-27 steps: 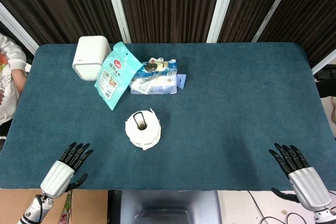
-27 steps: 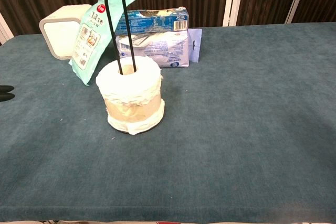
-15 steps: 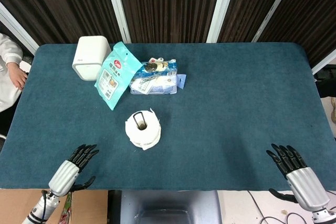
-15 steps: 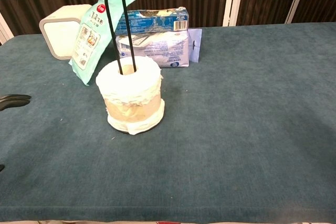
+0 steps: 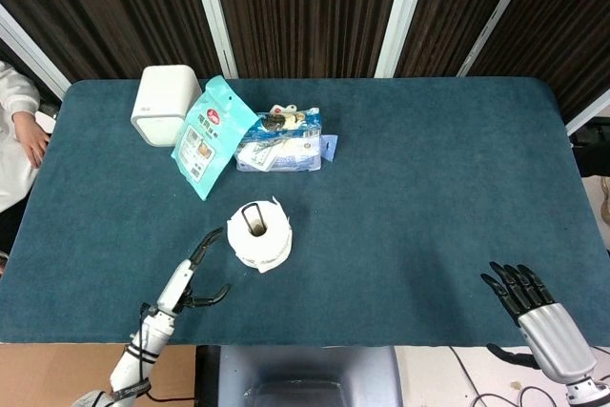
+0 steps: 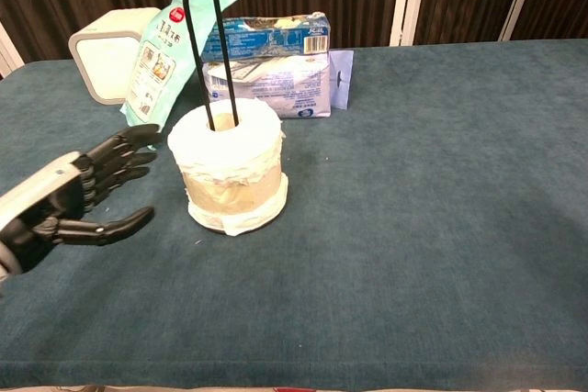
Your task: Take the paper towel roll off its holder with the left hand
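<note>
Reaching over the near-left part of the table (image 5: pixel 429 188), left hand (image 6: pixel 69 199) sits just beside the paper towel roll (image 6: pixel 230 167), fingers (image 6: pixel 124 158) spread and pointing at its side, thumb lower and apart; nothing held; whether fingertips touch the roll cannot be told (chest view suggests a small gap). Roll sits upright on its holder (image 6: pixel 209 48), the black wire loop rising through the core and standing well above it; from the head view the roll (image 5: pixel 258 234) lies near table centre-left, left hand (image 5: pixel 191 275) below and left of it. Right hand (image 5: pixel 538 316) at the near-right edge, palm down, fingers apart, holding nothing, well apart from the roll. Behind the roll: white box (image 5: pixel 164 104), teal pouch (image 5: pixel 212 135) leaning beside it, blue tissue pack (image 5: pixel 281 143).
</note>
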